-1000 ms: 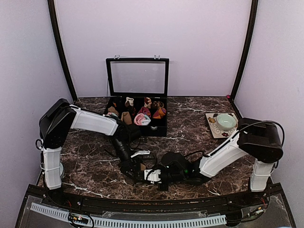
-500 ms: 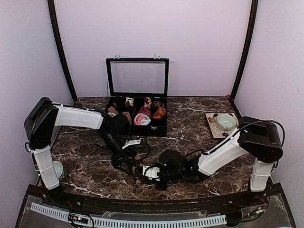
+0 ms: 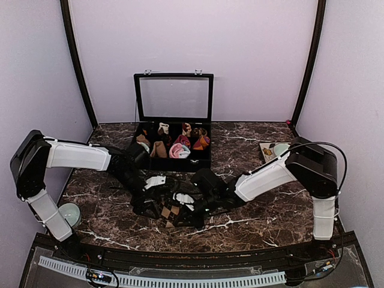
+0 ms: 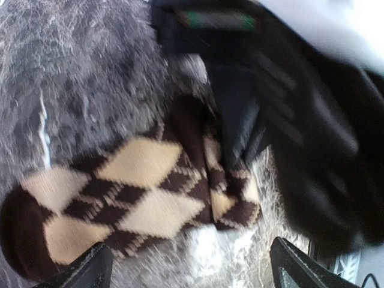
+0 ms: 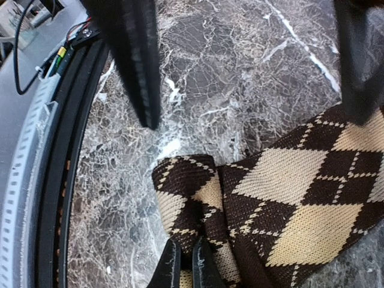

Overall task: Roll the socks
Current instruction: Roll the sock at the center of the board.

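A brown-and-beige diamond-pattern sock lies on the marble near the front middle, with one end folded over into a small roll. My right gripper is shut on that rolled end, its two fingers pinching the fabric. Just left of the sock, my left gripper hovers with its jaws wide apart and nothing between them. In the left wrist view the sock fills the middle, and the right gripper's black body is beside it. The left gripper's fingers stand over the marble in the right wrist view.
A black box with its glass lid raised stands at the back, holding several small sock rolls. A tray with a green bowl sits at the right. A pale cup is near the left base. The black front rail is close.
The left gripper opened wide and drew back to the left. The right gripper slid left and away from the front edge, bringing the sock with it.
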`<state>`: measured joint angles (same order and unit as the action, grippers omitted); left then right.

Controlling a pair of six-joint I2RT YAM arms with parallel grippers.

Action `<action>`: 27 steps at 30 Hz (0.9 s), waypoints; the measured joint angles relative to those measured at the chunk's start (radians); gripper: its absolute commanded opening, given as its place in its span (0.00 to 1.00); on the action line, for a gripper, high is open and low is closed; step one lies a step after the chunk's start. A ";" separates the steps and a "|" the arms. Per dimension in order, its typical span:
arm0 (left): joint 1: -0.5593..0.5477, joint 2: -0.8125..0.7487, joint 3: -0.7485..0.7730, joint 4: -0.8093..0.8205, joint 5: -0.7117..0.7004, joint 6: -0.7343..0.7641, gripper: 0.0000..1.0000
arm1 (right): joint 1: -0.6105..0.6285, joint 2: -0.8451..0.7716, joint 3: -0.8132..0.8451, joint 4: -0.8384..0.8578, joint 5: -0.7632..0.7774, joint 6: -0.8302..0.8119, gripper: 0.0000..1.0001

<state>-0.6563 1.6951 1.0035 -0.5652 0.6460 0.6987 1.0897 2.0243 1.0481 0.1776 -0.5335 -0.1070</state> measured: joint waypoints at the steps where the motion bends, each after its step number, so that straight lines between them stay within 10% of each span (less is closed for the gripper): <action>1: 0.002 -0.024 -0.032 0.018 -0.008 0.004 0.91 | -0.008 0.010 0.015 -0.018 -0.027 0.009 0.00; 16: 0.053 -0.279 -0.149 -0.036 -0.098 0.087 0.74 | -0.049 0.061 0.093 -0.111 -0.151 0.215 0.00; 27: -0.256 -0.264 -0.142 -0.015 -0.274 0.101 0.58 | -0.080 0.149 0.211 -0.209 -0.286 0.365 0.00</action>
<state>-0.9123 1.4307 0.8612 -0.5800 0.3725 0.8001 1.0096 2.1731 1.2594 -0.0311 -0.8200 0.2584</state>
